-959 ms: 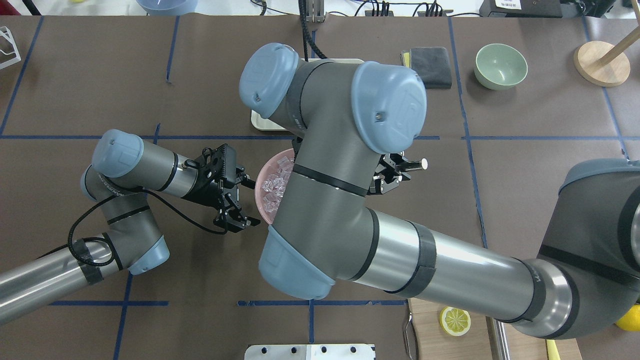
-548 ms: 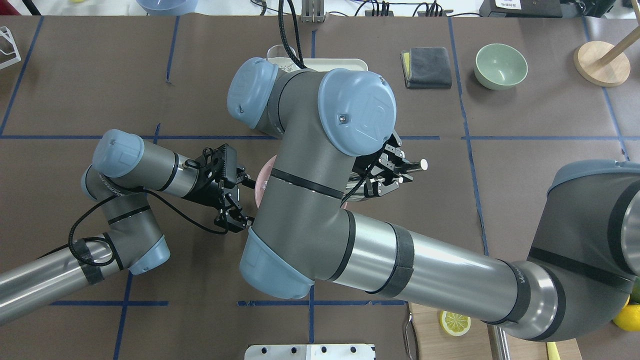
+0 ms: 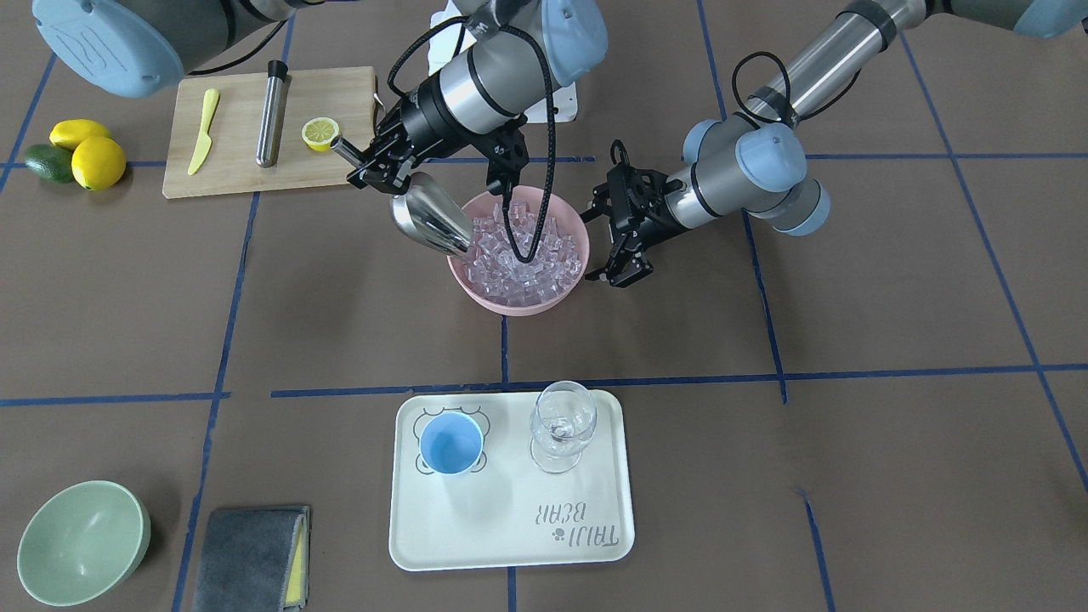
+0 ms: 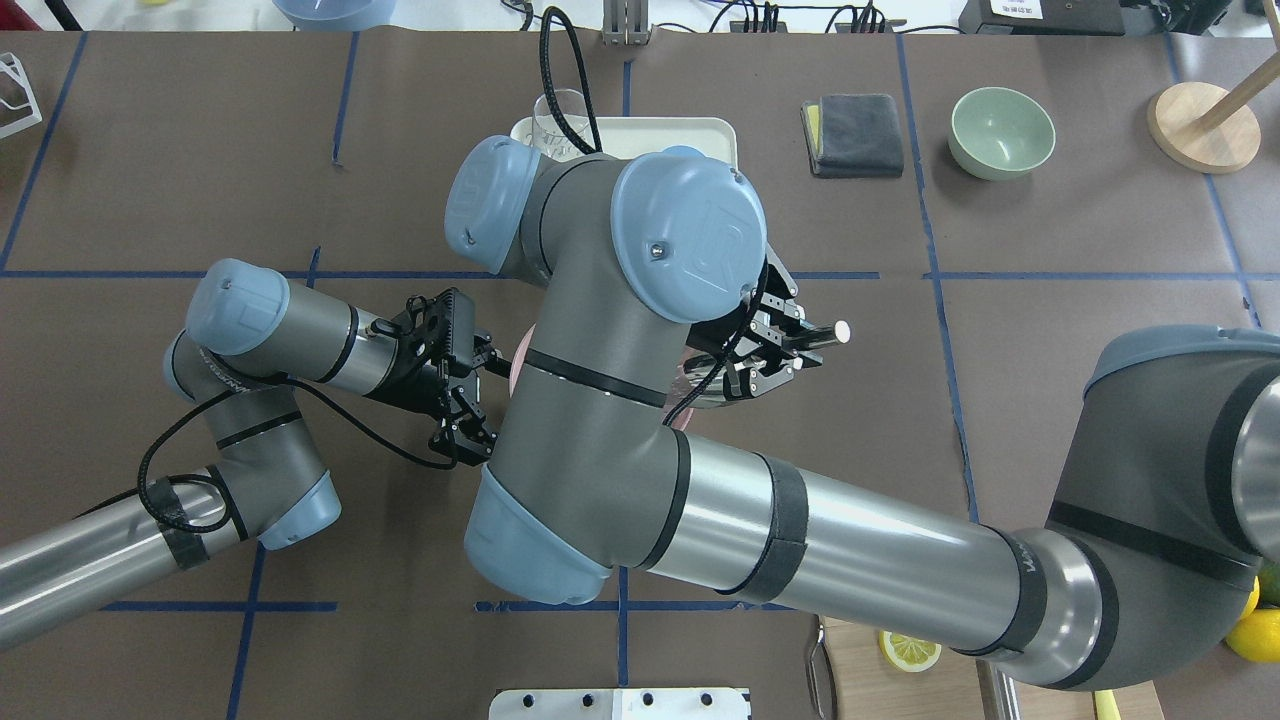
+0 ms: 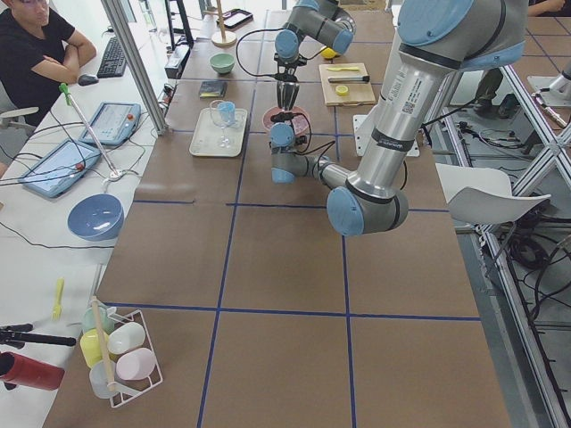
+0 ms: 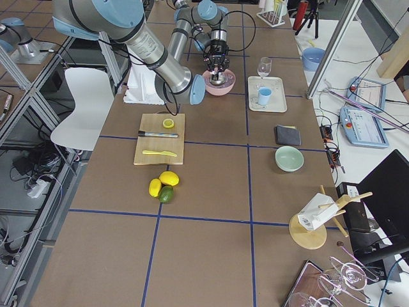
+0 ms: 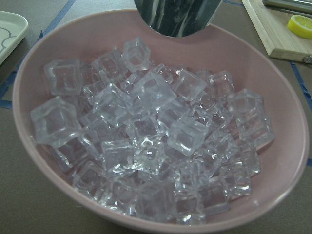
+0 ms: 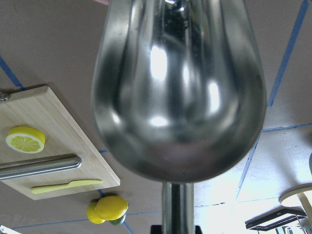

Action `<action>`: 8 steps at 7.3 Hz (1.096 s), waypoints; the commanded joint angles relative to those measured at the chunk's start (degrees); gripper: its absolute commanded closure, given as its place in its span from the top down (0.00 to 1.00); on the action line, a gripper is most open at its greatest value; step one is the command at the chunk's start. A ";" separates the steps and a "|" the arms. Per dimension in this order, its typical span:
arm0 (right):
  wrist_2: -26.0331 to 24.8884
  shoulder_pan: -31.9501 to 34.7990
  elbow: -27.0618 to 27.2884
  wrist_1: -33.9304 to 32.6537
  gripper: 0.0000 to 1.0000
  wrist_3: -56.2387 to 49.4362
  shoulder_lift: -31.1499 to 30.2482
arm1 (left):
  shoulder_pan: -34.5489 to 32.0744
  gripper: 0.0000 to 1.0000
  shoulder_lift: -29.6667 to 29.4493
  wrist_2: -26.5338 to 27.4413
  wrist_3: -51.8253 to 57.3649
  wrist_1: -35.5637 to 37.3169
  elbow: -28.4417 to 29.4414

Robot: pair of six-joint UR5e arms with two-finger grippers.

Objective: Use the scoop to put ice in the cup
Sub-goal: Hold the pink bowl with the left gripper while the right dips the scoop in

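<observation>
- Right gripper (image 3: 367, 163): fingers clenched on rod handle of scoop (image 3: 429, 223); trough tilted down, mouth at edge of ice (image 3: 531, 246) heaped in pink bowl (image 3: 510, 306)
- Left gripper (image 3: 610, 244): fingers spread, holding nothing, just beside bowl
- Cup (image 3: 451, 444) upright on tray (image 3: 510, 535), well apart from bowl

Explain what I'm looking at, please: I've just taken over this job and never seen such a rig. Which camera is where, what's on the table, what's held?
Two robot arms work at a table. One camera faces the robot, one looks over its shoulders, two look along the table from its ends, and one rides on each wrist. The right gripper is shut on the handle of the scoop, whose mouth is at the rim of the pink bowl heaped with ice. The left gripper is open beside that bowl. The blue cup, empty, stands on a tray next to a wine glass.
</observation>
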 commanded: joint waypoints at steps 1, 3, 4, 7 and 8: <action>-1.46 -1.73 -1.66 0.30 0.00 1.44 0.46 | 0.09 1.00 -0.01 -0.06 0.00 -0.03 0.00; -2.25 -2.44 -2.37 0.74 0.00 2.58 0.46 | 0.09 1.00 -0.01 -0.06 0.00 -0.03 0.00; -2.26 -2.79 -3.32 1.96 0.00 3.20 0.46 | 0.00 1.00 0.07 -0.06 0.00 -0.12 0.00; -2.96 -3.58 -3.42 5.13 0.00 4.52 0.11 | 0.00 1.00 0.07 -0.06 0.00 -0.12 0.00; -3.22 -3.67 -3.42 7.14 0.00 4.52 -0.67 | 0.00 1.00 0.07 -0.06 0.00 -0.12 0.00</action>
